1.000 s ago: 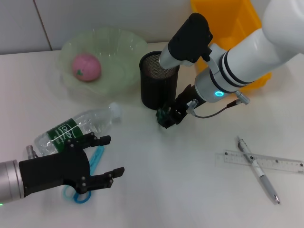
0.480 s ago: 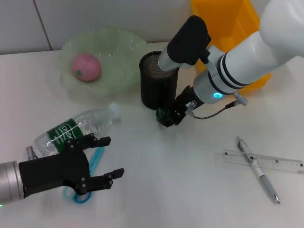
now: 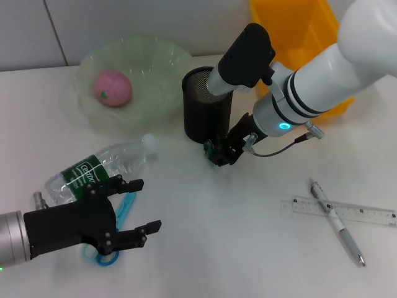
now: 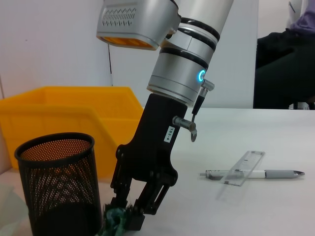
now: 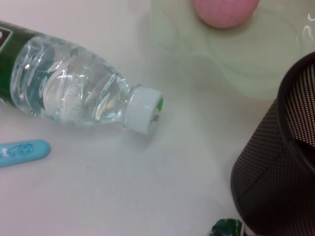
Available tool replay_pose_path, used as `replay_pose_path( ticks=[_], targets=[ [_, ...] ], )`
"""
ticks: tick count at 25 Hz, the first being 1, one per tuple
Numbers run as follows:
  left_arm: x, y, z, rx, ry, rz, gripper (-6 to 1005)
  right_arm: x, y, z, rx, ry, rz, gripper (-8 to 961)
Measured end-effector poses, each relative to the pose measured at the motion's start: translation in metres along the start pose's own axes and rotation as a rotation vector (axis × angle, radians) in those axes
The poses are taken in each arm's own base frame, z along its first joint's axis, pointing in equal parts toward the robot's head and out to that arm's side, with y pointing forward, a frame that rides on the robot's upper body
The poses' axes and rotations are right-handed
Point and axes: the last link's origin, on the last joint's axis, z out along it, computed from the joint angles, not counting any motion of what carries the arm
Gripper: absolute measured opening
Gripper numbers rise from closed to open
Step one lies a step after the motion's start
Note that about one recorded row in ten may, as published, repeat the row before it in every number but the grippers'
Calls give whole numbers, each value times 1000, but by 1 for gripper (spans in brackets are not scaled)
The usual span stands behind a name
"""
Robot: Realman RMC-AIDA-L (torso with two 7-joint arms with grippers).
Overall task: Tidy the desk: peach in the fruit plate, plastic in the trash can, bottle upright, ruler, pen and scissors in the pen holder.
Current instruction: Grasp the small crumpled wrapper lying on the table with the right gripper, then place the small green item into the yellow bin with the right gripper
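The pink peach [image 3: 112, 87] lies in the pale green fruit plate [image 3: 149, 49]. Beside the foot of the black mesh pen holder [image 3: 206, 102], my right gripper [image 3: 220, 154] is shut on a crumpled green plastic piece [image 4: 113, 222], low at the table. The water bottle [image 3: 99, 169] lies on its side at the front left. My left gripper [image 3: 149, 205] hovers open above the blue scissors [image 3: 119, 214], partly hiding them. The clear ruler [image 3: 347, 211] and the pen [image 3: 338, 223] lie crossed at the right.
A yellow bin [image 3: 298, 31] stands at the back right behind the right arm. The bottle's white cap [image 5: 142, 109] points toward the pen holder [image 5: 280, 172]. The table's back edge runs behind the plate.
The right gripper with the plastic has shifted very slightly beside the pen holder. The left gripper has barely moved over the scissors.
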Motion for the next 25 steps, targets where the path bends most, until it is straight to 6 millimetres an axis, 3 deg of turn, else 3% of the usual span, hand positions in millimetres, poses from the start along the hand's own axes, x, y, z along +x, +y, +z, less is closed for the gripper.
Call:
replay_pose_path(
  ticks=[15, 20, 25],
  targets=[
    [-1, 1, -1, 2, -2, -3, 759, 2, 6, -2, -46, -19, 9, 395],
    [-1, 1, -1, 3, -1, -1, 758, 5, 8, -16, -56, -56, 12, 394],
    [-1, 1, -2, 4, -1, -2, 757, 11, 1, -43, -43, -106, 52, 394]
  ],
)
